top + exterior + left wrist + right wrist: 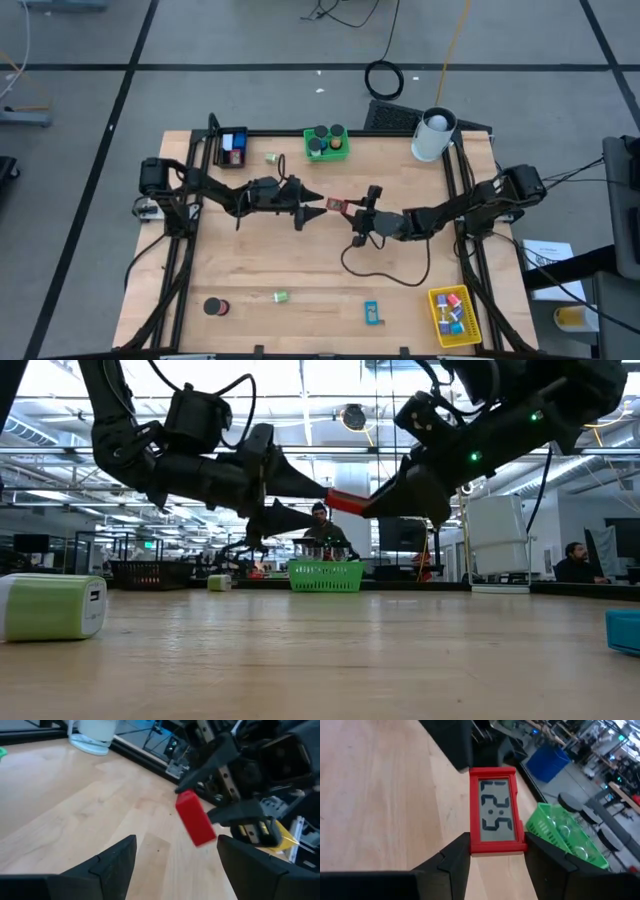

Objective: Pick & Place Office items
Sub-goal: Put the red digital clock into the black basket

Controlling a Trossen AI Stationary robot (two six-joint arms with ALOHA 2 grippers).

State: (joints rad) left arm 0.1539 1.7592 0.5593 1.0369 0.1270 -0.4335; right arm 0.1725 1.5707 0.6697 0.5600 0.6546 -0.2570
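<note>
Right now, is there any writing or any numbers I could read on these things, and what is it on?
"5:27" with the digits lying sideways in the right wrist view: on the grey display of the red clock, held in the right gripper.
A white paper beside the table carries print too small to read.
Nothing else readable.

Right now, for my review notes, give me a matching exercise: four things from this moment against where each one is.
Things:
1. red clock
2. green basket
3. yellow bin
4. black roll

Places:
A. table's near right corner
B. far edge of the table, near its middle
C. lying on the table, near left
D. held above the table in the right gripper, with the open left gripper just off its other end

Pairs: 1-D, 2-B, 3-A, 4-C
</note>
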